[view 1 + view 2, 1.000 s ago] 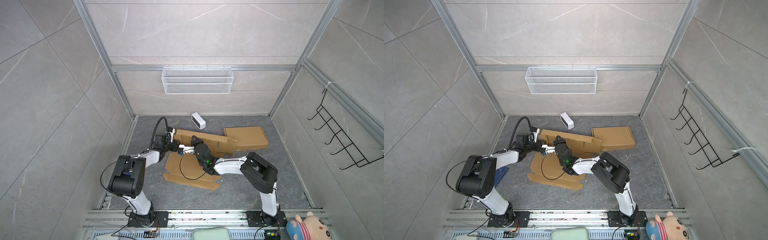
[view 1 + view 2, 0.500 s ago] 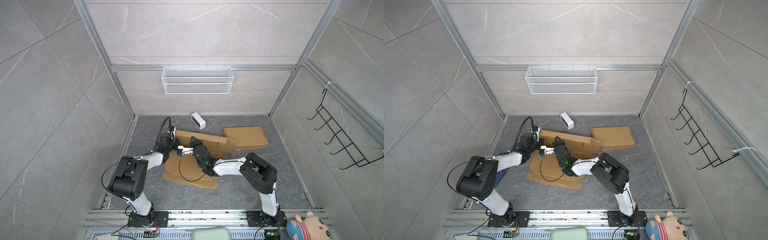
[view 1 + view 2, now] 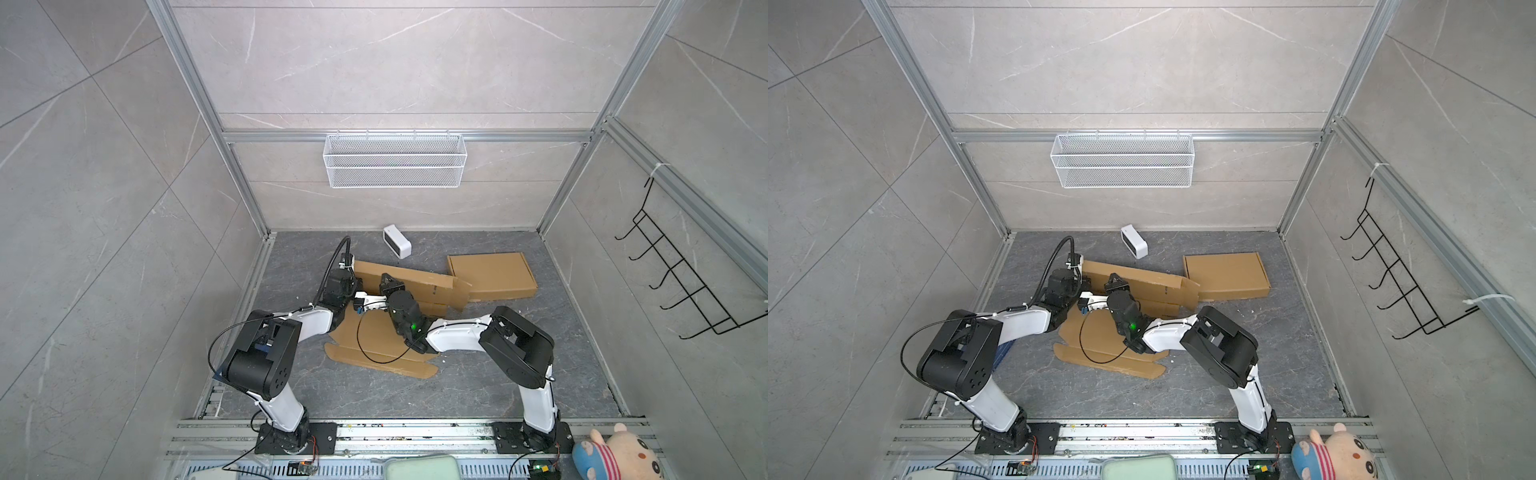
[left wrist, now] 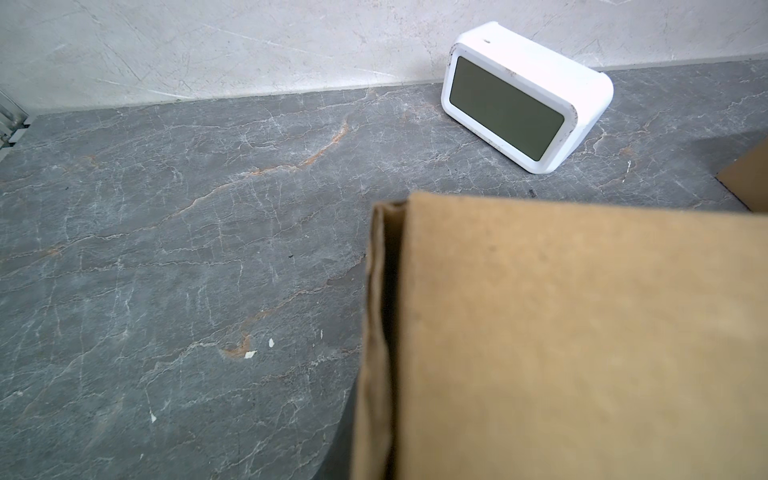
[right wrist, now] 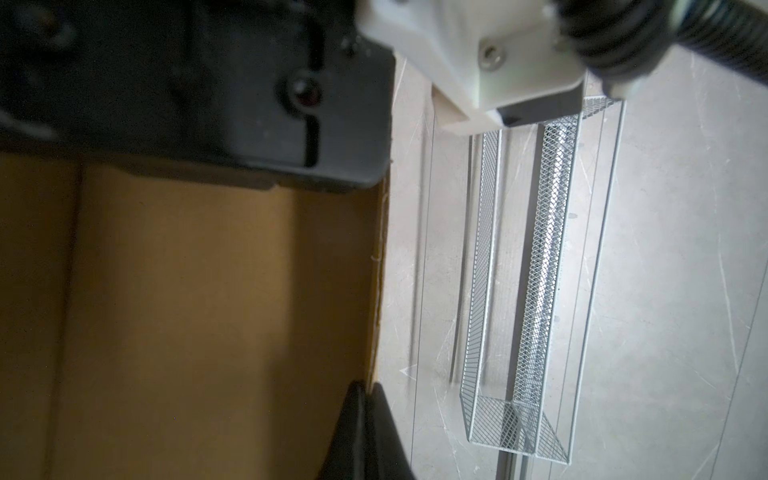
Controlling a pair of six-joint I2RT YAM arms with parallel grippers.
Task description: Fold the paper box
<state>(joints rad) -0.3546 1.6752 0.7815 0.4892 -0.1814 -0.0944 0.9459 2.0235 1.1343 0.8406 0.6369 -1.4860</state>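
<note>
The left claw (image 3: 348, 286) is clenched on the left end of the raised back flap of the paper box (image 3: 419, 279), its tips hidden behind the cardboard. The left arm (image 3: 307, 326) stretches low toward the back. Just beside it, the right claw (image 5: 368, 388) pinches the same flap's edge between close-set fingers (image 5: 349, 432). The right arm (image 3: 453, 336) lies low across the box's flat sheet on the floor (image 3: 478, 382), elbow sharply bent.

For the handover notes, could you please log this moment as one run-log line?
left gripper: shut on raised panel of brown cardboard box blank, left end | right gripper: shut on same panel's edge | fold: unfinished
</note>
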